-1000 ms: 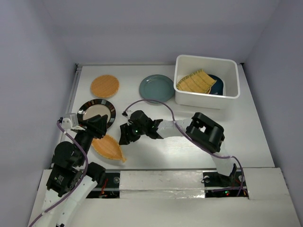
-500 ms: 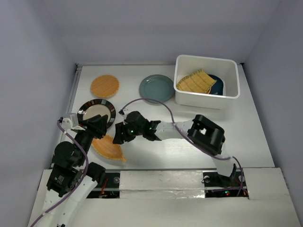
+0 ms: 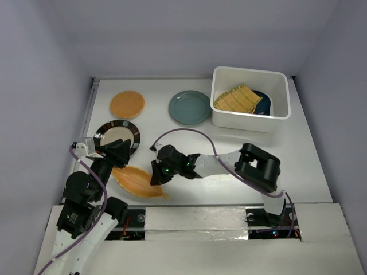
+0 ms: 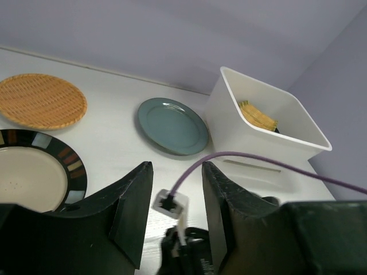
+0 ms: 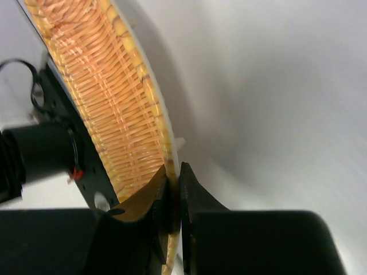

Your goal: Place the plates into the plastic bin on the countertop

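My right gripper (image 3: 156, 175) is shut on the rim of the orange leaf-shaped plate (image 3: 136, 182), near the front left of the countertop (image 3: 189, 143). In the right wrist view the plate (image 5: 109, 91) stands edge-on between the closed fingers (image 5: 174, 189). My left gripper (image 3: 117, 152) hangs open and empty over the black-rimmed cream plate (image 3: 117, 136), its fingers spread in the left wrist view (image 4: 176, 195). The round orange plate (image 3: 127, 104) and the grey-teal plate (image 3: 190, 107) lie at the back. The plastic bin (image 3: 281, 117) holds the ribbed yellow plate (image 3: 236, 98) and the dark blue plate (image 3: 265, 103). No round yellow plate shows.
Lavender walls close in the countertop on three sides. A purple cable (image 3: 183, 133) loops over the right arm, and its white connector (image 4: 169, 201) shows between my left fingers. The left wrist view also shows the bin (image 4: 229, 120), the grey-teal plate (image 4: 172, 125) and the round orange plate (image 4: 40, 100).
My right gripper moved left to the orange leaf plate, shut on its rim and drew it right and nearer. The left arm has not moved.
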`<act>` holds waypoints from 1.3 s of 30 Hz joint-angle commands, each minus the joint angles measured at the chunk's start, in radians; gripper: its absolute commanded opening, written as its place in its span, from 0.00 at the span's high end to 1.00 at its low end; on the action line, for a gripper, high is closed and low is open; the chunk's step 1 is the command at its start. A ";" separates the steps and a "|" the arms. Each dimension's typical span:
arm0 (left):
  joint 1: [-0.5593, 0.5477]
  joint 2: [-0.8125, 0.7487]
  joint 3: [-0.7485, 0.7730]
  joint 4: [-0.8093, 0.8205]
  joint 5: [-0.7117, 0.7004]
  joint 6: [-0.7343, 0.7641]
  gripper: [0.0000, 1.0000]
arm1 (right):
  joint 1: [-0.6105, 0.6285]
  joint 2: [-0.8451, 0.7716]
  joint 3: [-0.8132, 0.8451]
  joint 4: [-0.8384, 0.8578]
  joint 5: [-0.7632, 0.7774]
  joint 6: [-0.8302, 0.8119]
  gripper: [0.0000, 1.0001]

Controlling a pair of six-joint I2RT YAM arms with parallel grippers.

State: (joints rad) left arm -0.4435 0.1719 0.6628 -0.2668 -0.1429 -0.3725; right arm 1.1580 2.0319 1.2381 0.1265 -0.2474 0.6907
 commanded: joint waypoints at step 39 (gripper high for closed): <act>0.012 -0.048 0.020 0.054 0.058 0.009 0.64 | -1.176 -0.219 0.369 -0.579 -0.087 -0.741 1.00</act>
State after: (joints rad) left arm -0.4366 0.1398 0.6628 -0.2634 -0.0982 -0.3717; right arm -0.0181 1.8175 1.5307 -0.4217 -0.2314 0.0212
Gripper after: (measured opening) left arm 0.367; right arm 0.134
